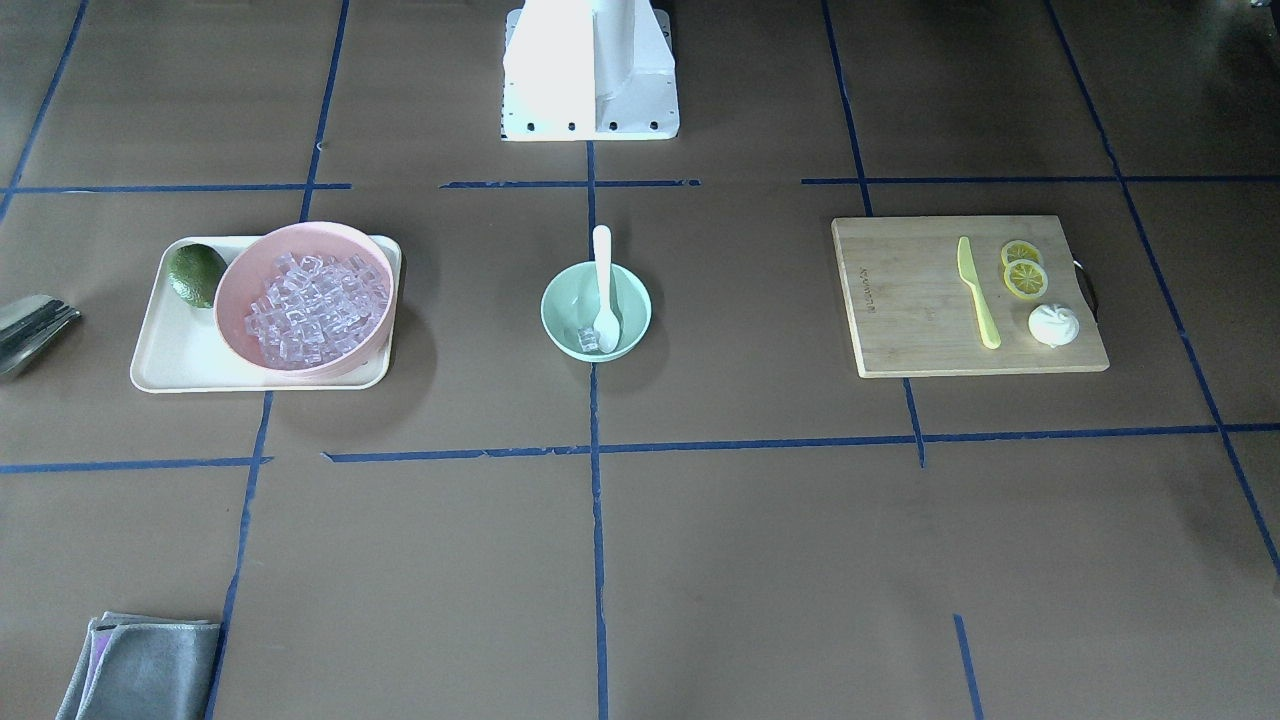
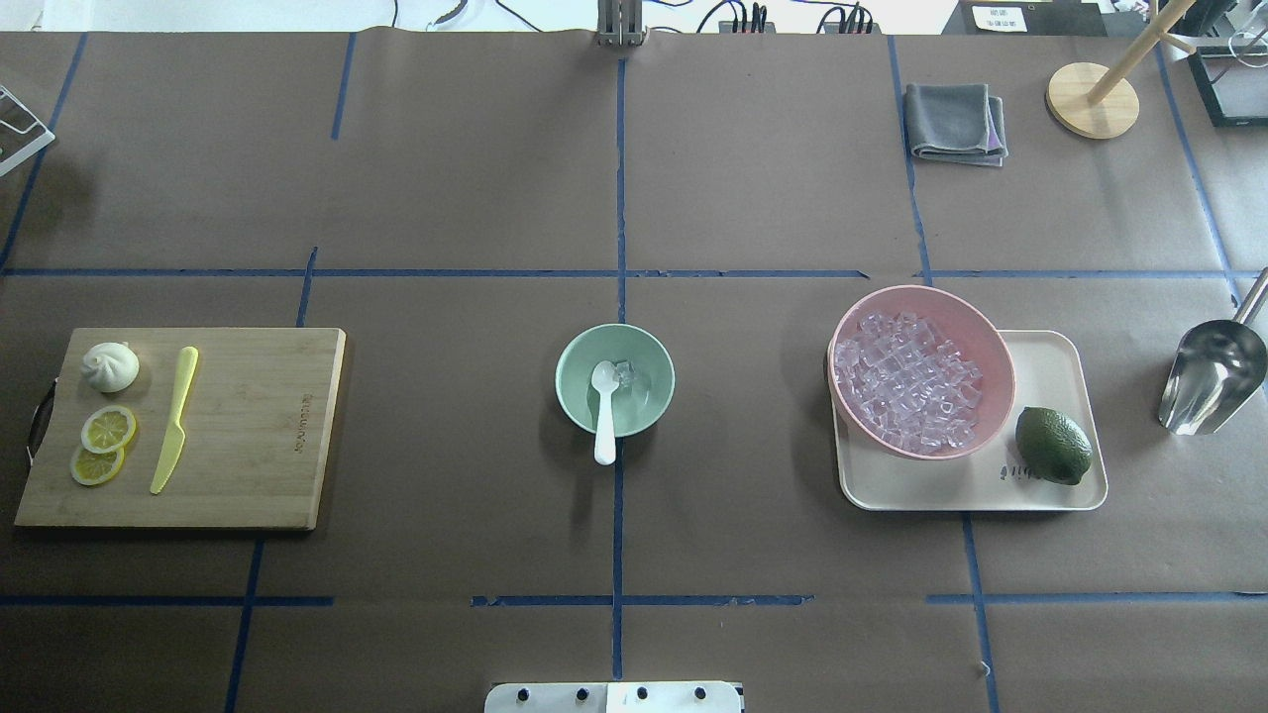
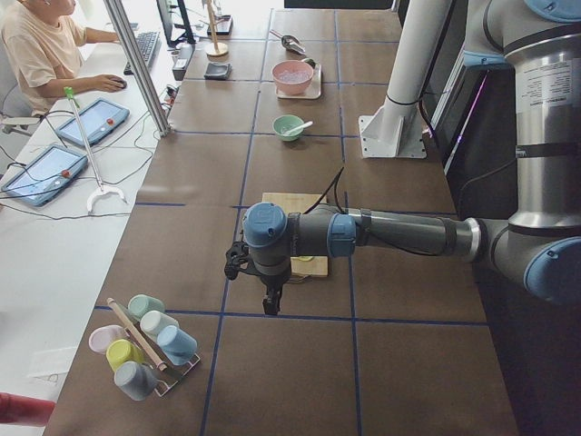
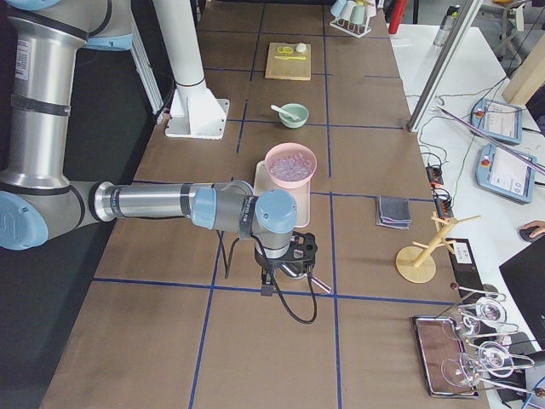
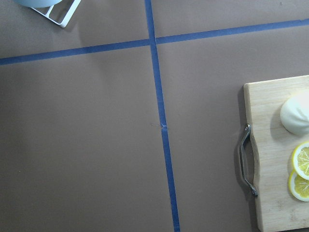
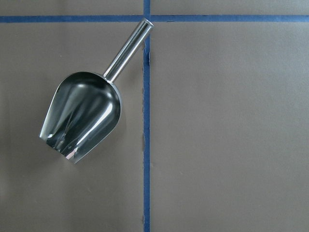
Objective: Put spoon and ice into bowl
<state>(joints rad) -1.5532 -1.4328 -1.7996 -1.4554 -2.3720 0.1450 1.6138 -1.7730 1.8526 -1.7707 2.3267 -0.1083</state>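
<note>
Two hands of mine are hanging over opposite ends of the desk point(image 2: 446, 198), well apart from the task's things: my left hand point(image 3: 270, 304) is hovering beside the end of the cutting board point(image 2: 248, 426), and my right hand point(image 4: 288, 260) is hovering over the metal scoop point(image 6: 82, 116). Both are showing only in the side views, so I cannot tell whether either is released or clenched. The spoon point(image 2: 604, 411) is lying in the green bowl point(image 2: 573, 386) at the middle of the desk, its scoop resting down inside and its handle leaning over the rim toward me. A few clear ice cubes point(image 2: 626, 374) are sitting in the bottom of that bowl, just beside the spoon's scoop. Many more cubes are filling the pink bowl point(image 2: 996, 342) on the tray point(image 2: 1055, 361), with a dark green fruit point(image 2: 1053, 446) lying beside it.
</note>
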